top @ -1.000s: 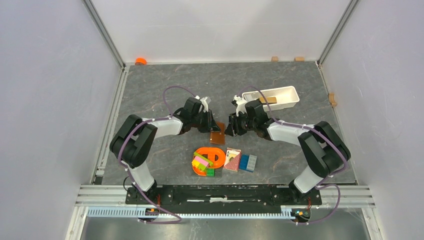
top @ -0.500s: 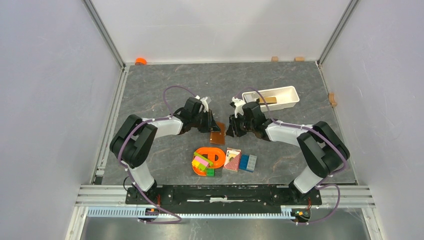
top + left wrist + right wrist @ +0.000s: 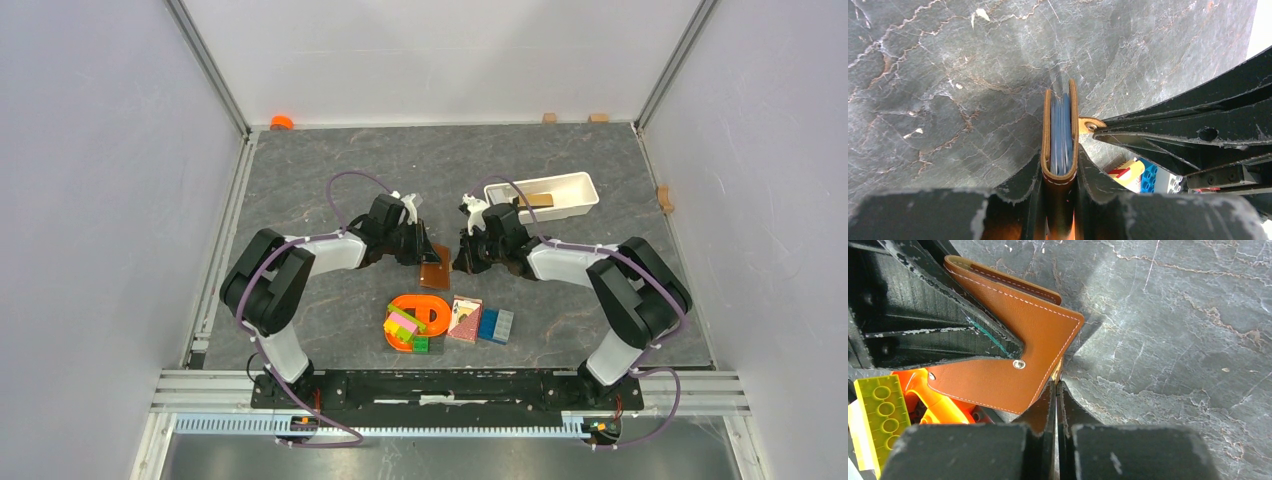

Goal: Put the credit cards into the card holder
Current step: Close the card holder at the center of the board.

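**No cards show in the card holder (image 3: 1013, 347); opening and loading it looks to be what is left**

From here the brown card holder stands on edge, mid-worktop (image 3: 948, 75), between the 2 arms. The left tool (image 3: 1060, 167) pinches it across both leaves near the fold. Down its open mouth I can see thin, bluish clear plastic sleeves packed side by side between the 2 leather walls. I cannot count them.

The right tool (image 3: 1055, 390) has its fingers pressed together at the holder's outer edge. A tan sliver, which looks like the little clasp tab, seems nipped between the tips.

No loose card shows on the stone. The playing-card pack (image 3: 465, 318) and the toy bricks (image 3: 883, 410) nearby are other things. But nothing shows that the loading is done. What remains is opening the holder and putting the cards in.
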`<action>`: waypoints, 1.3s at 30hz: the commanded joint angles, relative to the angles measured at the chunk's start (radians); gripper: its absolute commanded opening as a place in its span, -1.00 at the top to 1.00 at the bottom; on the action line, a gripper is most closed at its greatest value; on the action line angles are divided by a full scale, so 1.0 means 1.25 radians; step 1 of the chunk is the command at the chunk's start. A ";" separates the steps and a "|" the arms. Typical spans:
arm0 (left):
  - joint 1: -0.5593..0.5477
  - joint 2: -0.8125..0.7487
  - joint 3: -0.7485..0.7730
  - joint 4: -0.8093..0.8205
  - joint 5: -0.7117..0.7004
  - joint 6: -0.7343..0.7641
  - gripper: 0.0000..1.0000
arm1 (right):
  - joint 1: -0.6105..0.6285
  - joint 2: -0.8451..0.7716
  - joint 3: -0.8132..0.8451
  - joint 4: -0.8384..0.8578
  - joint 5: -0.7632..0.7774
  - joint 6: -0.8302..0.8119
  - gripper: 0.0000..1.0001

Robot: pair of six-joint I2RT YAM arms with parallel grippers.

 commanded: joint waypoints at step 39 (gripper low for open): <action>-0.002 0.024 0.037 -0.083 -0.064 0.044 0.96 | 0.002 0.009 -0.063 0.249 -0.107 -0.007 1.00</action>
